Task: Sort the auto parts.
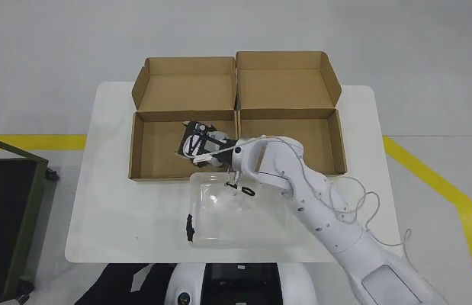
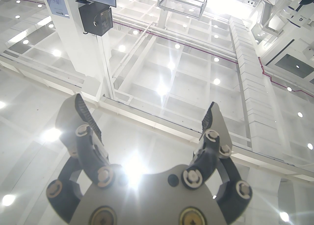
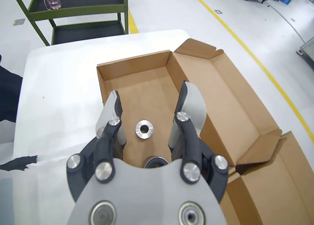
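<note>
Right gripper [image 3: 150, 88] spread wide, empty, above brown cardboard box [image 3: 137, 64]; shiny metal ring [image 3: 144, 129] lies flat on its floor below the fingers, clear of walls. Left gripper [image 2: 145, 100] also wide, aimed at ceiling.

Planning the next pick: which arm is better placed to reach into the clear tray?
Right. The right claw hangs open over the cardboard box beside the clear tray; the left claw points up at the ceiling.
</note>
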Robot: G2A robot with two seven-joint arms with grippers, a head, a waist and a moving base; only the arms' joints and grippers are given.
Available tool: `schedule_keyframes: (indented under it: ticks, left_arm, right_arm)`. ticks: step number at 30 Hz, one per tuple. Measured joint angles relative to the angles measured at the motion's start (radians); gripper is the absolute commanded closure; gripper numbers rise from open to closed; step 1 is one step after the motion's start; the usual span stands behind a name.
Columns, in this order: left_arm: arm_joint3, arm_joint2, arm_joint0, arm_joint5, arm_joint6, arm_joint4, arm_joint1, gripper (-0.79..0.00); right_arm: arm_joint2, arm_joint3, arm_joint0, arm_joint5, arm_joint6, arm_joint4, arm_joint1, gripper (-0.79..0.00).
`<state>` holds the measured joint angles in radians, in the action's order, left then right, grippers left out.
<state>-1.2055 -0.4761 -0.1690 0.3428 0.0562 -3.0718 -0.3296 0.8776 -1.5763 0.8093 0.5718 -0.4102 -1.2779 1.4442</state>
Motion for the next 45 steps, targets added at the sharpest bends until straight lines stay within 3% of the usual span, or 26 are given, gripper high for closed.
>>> schedule_keyframes:
  ticks: [1,18,33,45]
  left_arm:
    - [0.0,0.0,0.0,0.0,0.0,0.0,0.0,-0.785]
    - [0.0,0.0,0.0,0.0,0.0,0.0,0.0,-0.785]
    - [0.0,0.0,0.0,0.0,0.0,0.0,0.0,-0.785]
    - [0.0,0.0,0.0,0.0,0.0,0.0,0.0,-0.785]
  right_arm:
    - [0.024,-0.029,0.026,0.004,0.007,-0.013,-0.008,-0.785]
    - [0.486,-0.338,0.445,-0.004,0.267,-0.114,-0.108,-0.785]
    - [0.715,-0.439,0.828,-0.063,0.504,-0.191,-0.145,-0.785]
    - [0.82,-0.445,0.957,-0.077,0.575,-0.173,-0.159,-0.785]
